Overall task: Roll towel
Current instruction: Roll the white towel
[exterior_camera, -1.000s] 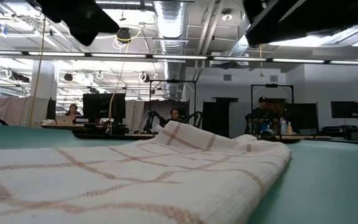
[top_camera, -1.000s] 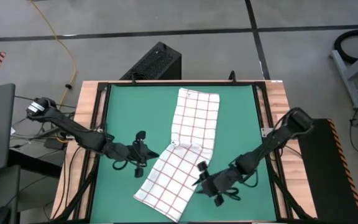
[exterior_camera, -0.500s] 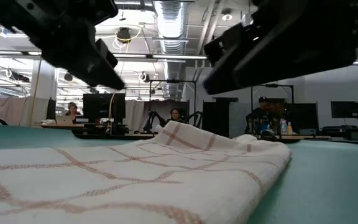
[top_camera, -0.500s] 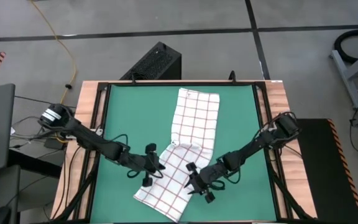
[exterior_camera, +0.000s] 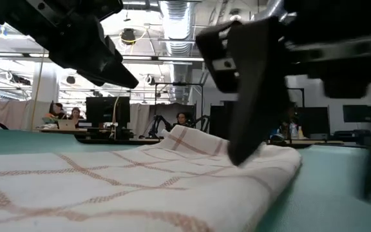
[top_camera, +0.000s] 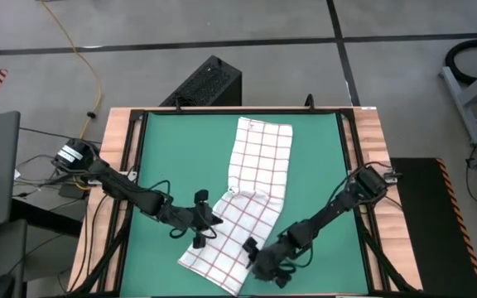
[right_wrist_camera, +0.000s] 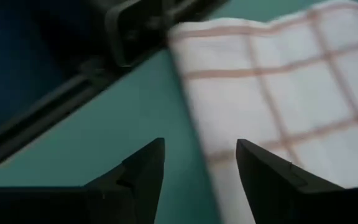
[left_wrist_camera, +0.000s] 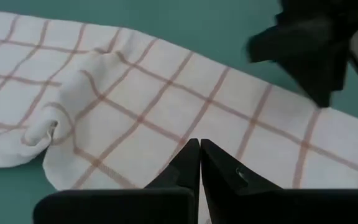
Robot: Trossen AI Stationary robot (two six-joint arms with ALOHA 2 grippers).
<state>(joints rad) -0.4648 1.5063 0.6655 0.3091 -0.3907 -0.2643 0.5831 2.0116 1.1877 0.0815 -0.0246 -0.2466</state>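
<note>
At the near edge of the green mat [top_camera: 147, 157] the right end effector [top_camera: 263, 263] now hangs low over the bottom corner of the towel [top_camera: 251, 194], fingers spread apart and holding nothing; in its wrist view the towel's edge runs between the two fingers [right_wrist_camera: 138, 171]. Half a second ago it sat higher up the cloth, and a second ago out beside the towel's right edge, so it has swept down and inward to the end where a roll would start. A little farther back, the left end effector [top_camera: 200, 233] hovers over the towel's left border with its fingers pressed together, empty; it has crossed from the bare mat to the cloth and barely shifted in the last half second. The towel itself has not moved: it lies bent across the middle of the surface, the near half angled toward the left, a rumpled fold at the bend, the far half stretching straight to the back edge. Judging by this, both arms are lining up on the near end, and no rolling has begun.
</note>
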